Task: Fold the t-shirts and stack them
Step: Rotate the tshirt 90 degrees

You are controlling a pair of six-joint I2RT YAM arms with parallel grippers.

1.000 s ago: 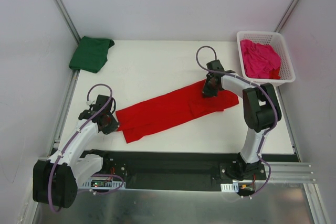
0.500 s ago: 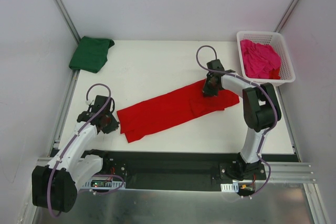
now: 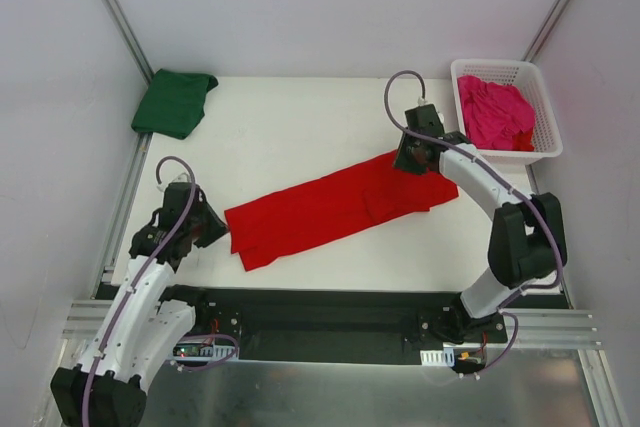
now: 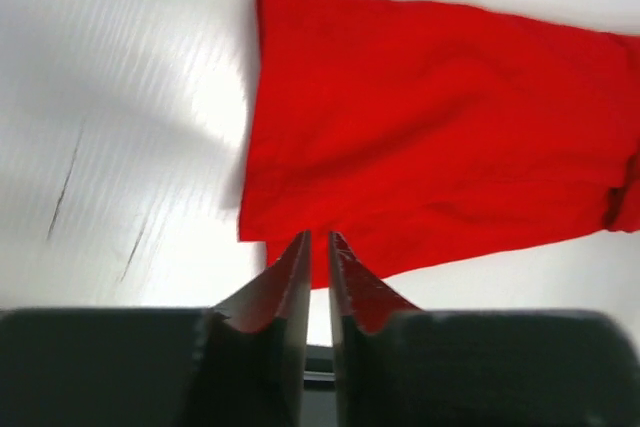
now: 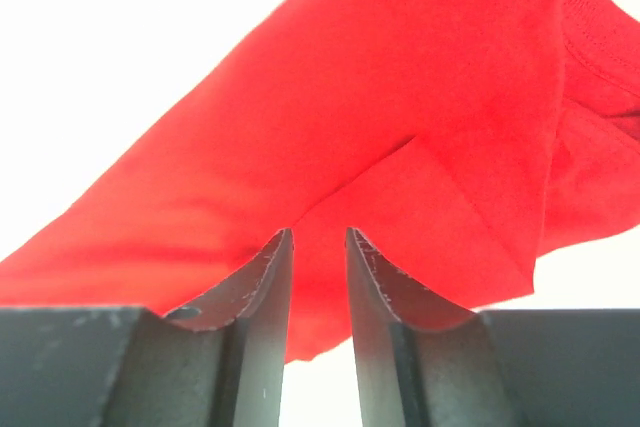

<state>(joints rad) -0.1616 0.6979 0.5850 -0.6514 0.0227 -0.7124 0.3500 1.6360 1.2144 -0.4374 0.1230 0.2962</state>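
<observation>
The bright red t-shirt (image 3: 330, 209) lies on the white table (image 3: 300, 132) as a long slanting strip, folded lengthwise. My left gripper (image 3: 205, 230) sits just off its near-left end. Its jaws stand a narrow gap apart with nothing between them, and the red t-shirt (image 4: 430, 127) lies ahead of the left gripper (image 4: 319, 235). My right gripper (image 3: 408, 159) hovers at the far-right end, open and empty, over the red t-shirt (image 5: 400, 97), seen past the right gripper (image 5: 318, 232). The dark green t-shirt (image 3: 175, 102) lies folded at the far left corner. The magenta t-shirt (image 3: 495, 112) is crumpled in the basket.
A white lattice basket (image 3: 505, 65) stands at the far right corner. Metal frame rails run along the table's left edge (image 3: 125, 202) and right edge. A black base plate (image 3: 330, 312) spans the near edge between the arm bases.
Both grippers have let go of the red t-shirt and opened a little. The left one lifted; the right one lifted a little more.
</observation>
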